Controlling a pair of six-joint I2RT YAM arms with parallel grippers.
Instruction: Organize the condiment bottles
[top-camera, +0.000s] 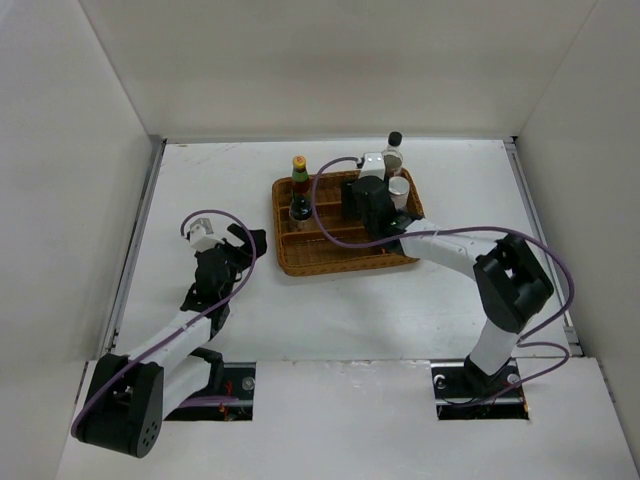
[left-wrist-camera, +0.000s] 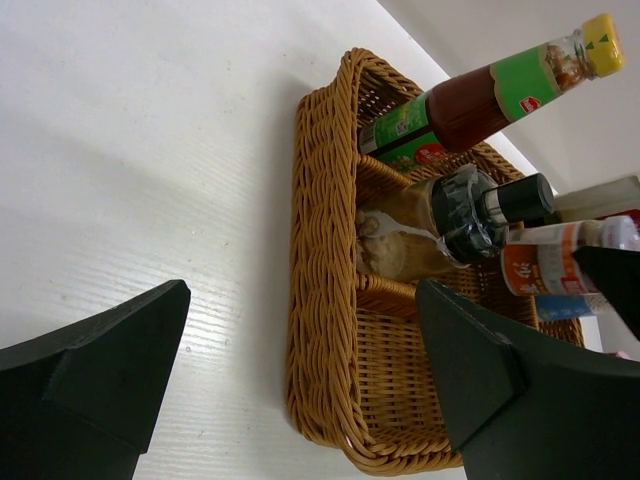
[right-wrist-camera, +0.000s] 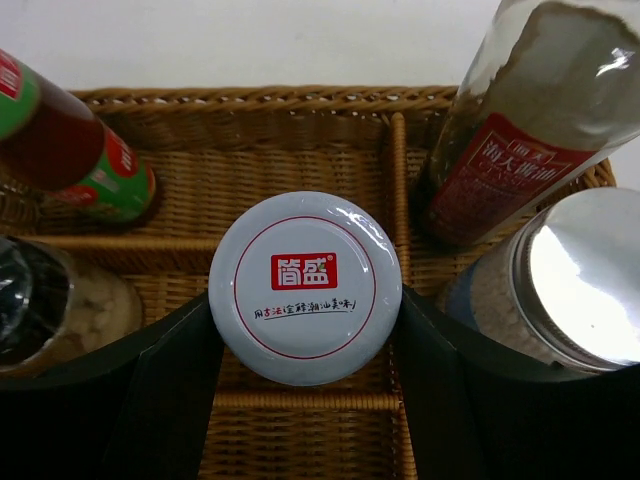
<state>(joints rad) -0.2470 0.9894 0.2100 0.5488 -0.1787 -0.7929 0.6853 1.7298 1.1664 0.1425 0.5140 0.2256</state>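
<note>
The wicker tray (top-camera: 335, 262) holds the yellow-red-capped bottle (top-camera: 299, 168), the small black-capped bottle (top-camera: 299, 209), the tall dark-sauce bottle (top-camera: 393, 150) and the silver-lidded blue-label jar (top-camera: 399, 189). My right gripper (top-camera: 370, 207) is over the tray. In the right wrist view, the right gripper (right-wrist-camera: 305, 320) is shut on the short jar (right-wrist-camera: 305, 288), whose pale lid has a red logo. I cannot tell if the jar rests on the tray. My left gripper (top-camera: 247, 246) is open and empty, left of the tray. No pink-capped shaker shows.
White walls enclose the table on three sides. In the left wrist view the tray's near corner (left-wrist-camera: 330, 330) lies between the open fingers (left-wrist-camera: 470, 370), with the leaning yellow-red-capped bottle (left-wrist-camera: 480, 95) and the black-capped bottle (left-wrist-camera: 450, 220) beyond it.
</note>
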